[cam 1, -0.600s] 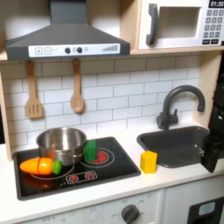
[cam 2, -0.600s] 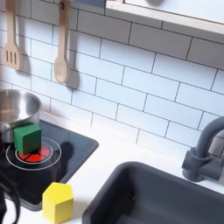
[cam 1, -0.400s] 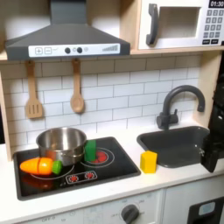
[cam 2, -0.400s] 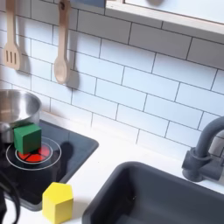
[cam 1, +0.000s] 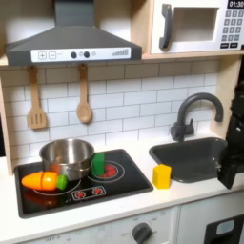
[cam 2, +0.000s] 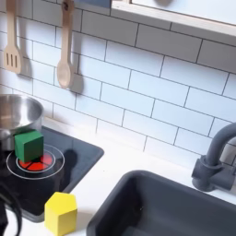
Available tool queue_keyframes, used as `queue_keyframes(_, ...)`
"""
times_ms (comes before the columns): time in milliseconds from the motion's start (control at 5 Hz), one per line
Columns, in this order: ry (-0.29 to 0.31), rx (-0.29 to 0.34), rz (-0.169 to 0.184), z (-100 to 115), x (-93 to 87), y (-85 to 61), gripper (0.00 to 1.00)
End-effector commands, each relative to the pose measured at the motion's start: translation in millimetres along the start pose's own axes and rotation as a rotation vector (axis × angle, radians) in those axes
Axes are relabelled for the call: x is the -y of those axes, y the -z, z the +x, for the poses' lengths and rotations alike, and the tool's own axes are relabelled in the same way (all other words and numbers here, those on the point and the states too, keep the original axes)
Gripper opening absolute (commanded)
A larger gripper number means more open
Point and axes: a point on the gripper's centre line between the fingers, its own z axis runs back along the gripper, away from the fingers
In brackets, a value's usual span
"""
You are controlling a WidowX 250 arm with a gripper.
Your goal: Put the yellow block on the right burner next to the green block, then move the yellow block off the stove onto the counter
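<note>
This was a toy play kitchen. A black stove (cam 1: 84,181) with red ring burners sat in a white counter (cam 1: 181,205), a range hood (cam 1: 71,38) hung above it, and a microwave (cam 1: 195,26) filled the upper cabinet. White tile lined the back wall (cam 2: 138,74), where wooden utensils (cam 1: 59,98) hung. The claw (cam 1: 232,162) stood beside the dark sink (cam 1: 191,155), to the right of the black faucet (cam 1: 191,112).
</note>
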Motion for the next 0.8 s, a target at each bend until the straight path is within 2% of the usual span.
queue_keyframes(0, -0.029, -0.005, 0.009, 17.0, -11.4, 6.3, 1.00)
queue_keyframes(600, -0.055, -0.041, -0.008, 51.1, -21.1, 28.0, 1.00)
